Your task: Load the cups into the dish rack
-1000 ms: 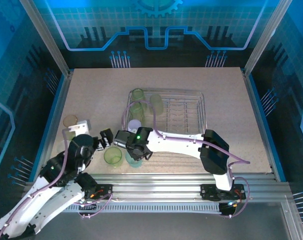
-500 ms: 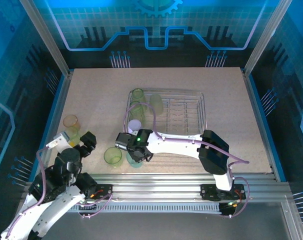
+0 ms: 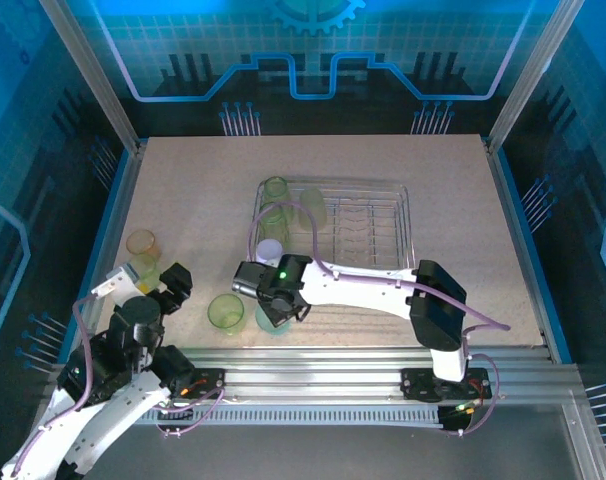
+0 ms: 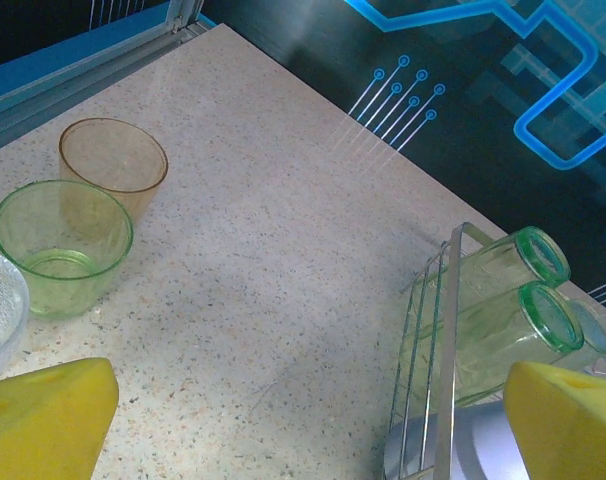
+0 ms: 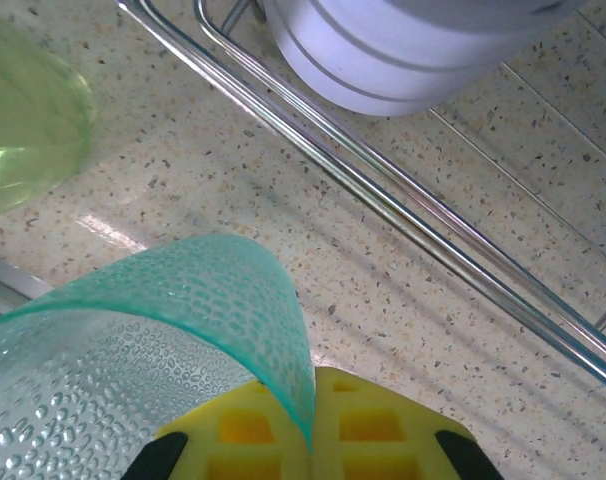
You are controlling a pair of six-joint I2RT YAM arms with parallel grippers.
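My right gripper [image 3: 271, 312] [image 5: 311, 412] is shut on the wall of the teal cup [image 5: 183, 310], which stands on the table just in front of the dish rack [image 3: 383, 215]. A yellow-green cup [image 3: 225, 312] stands to its left. A pale lavender-white cup [image 3: 270, 250] [image 5: 403, 40] sits at the rack's near left corner. Two green cups [image 3: 275, 188] [image 3: 273, 220] and a pale one [image 3: 313, 208] lie in the rack's left end. A tan cup [image 3: 141, 243] [image 4: 115, 170] stands far left. My left gripper [image 3: 160, 276] [image 4: 308, 430] hangs open near it, holding nothing.
The rack's rim wire [image 5: 383, 200] runs close past the teal cup. In the left wrist view a green cup [image 4: 61, 245] stands beside the tan one and the rack's corner [image 4: 453, 300] rises at right. A metal rail [image 3: 313, 365] borders the near table edge.
My left arm has pulled back to the left, away from the yellow-green cup, and then stayed put. My right gripper's jaws have closed onto the teal cup's wall.
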